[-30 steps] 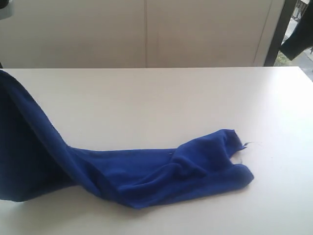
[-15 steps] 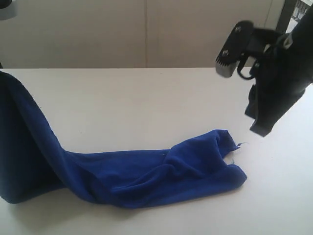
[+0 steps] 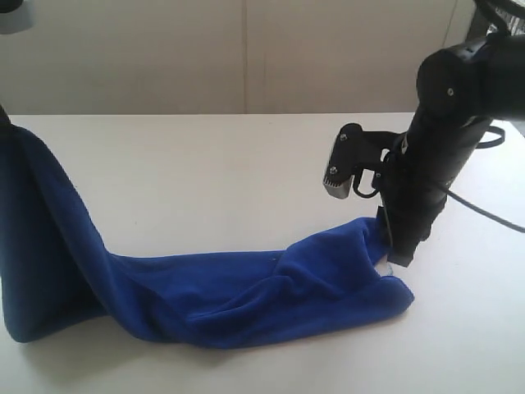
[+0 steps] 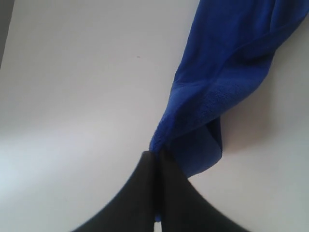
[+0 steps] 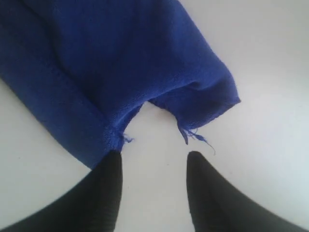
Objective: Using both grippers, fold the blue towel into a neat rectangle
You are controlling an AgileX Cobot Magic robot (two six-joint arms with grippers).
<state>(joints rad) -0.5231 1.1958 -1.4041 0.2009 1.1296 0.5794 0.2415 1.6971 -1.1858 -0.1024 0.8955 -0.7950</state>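
**Left.** The deep royal-blue plush microfibre towel [image 3: 246, 300] rose from the flat white desk [image 3: 205, 164] at the left edge of the exterior view. Its left end was lifted clear of the surface and hung in a broad fold. In the left wrist view, the black left gripper [image 4: 155, 157] had its fingers [image 4: 140, 193] clenched together. A bunched corner of the towel was pinched at their tips, and the rest draped away over the desk.

**Centre.** The towel's middle portion lay on the desk as a long, rumpled band, creased lengthwise.

**Right.** The towel's right end rested on the desk in a raised hump. The black right gripper [image 5: 153, 159] pointed down over that end, on a thick black arm carrying a small grey-silver plate [image 3: 338, 176] and a looping black cable [image 3: 484, 209]. Its fingers [image 5: 108, 188] were spread apart and grasped nothing. In the right wrist view they stood either side of a notch between two frayed towel corners, with one fingertip just beside the nearer corner and bare desk between them. A small white patch [image 3: 394, 267] at the towel's edge by the gripper was possibly a tag, but the view was too coarse to confirm it.
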